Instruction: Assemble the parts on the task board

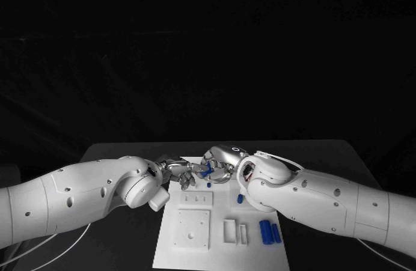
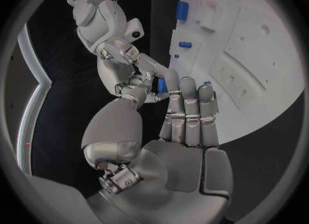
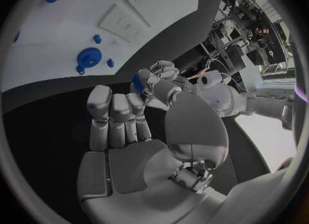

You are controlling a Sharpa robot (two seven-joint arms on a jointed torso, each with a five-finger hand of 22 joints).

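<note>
- A small blue plastic part [image 1: 208,170] is at the fingertips of the two hands, touched by both, above the far end of the white rectangular task board [image 1: 195,247].
- The left hand [image 1: 180,172], silver and many-fingered, comes at that part from the board's left side; in the left wrist view its fingers [image 2: 188,112] lie side by side, fairly straight, with the thumb alongside, their tips against the blue part [image 2: 161,85].
- The right hand [image 1: 222,163] comes from the board's right side; in the right wrist view its fingers [image 3: 119,113] curl forward and the blue part [image 3: 137,83] sits at their tips, where the other hand's fingers touch it.
- I cannot tell which hand bears the part's weight; both touch it.
- On the board, nearer the robot than the hands, two short blue cylinders [image 1: 270,231] lie side by side near the right edge.
- Another small blue piece [image 1: 240,197] lies on the right edge, between the cylinders and the hands.
- A raised white square block [image 1: 190,228] sits on the board's left half, a narrow white bracket [image 1: 231,231] just beside it.
- The right wrist view shows a round blue disc-shaped part [image 3: 89,57] on the board.
- The board rests on a black table [image 1: 321,157]; the room beyond is dark.
</note>
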